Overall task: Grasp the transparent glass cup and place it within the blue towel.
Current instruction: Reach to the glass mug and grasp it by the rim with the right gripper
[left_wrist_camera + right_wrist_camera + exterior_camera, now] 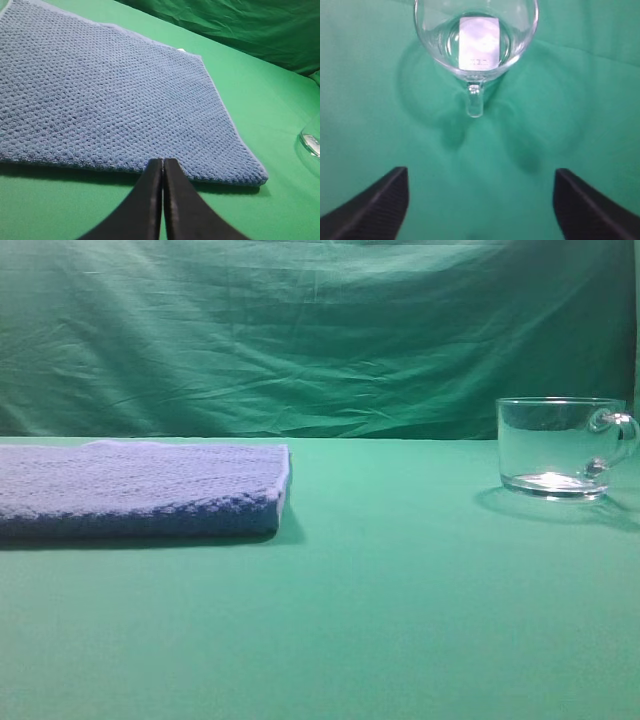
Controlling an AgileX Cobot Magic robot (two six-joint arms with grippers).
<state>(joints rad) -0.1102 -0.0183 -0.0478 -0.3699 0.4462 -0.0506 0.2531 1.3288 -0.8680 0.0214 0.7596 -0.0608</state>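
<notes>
So the cup [476,37] sits upright on the green counter [400,620], far right in the high view, well apart from the towel [140,490] over on the left. The right pincer [480,200] is spread wide and holding nothing, with the cup ahead of it and the handle [475,100] pointing straight back at it. The left pincer [163,200] is clenched on nothing, hanging just off the towel's near edge.

What worries me: that handle is right in the approach line, so a finger could clip it and spin or shove the cup. Smooth glass could also slip out on the long carry across. The towel looks thick and knobbly, so a cup set near its edge could tip.

The cup looks empty, just a bright reflection on its base.
</notes>
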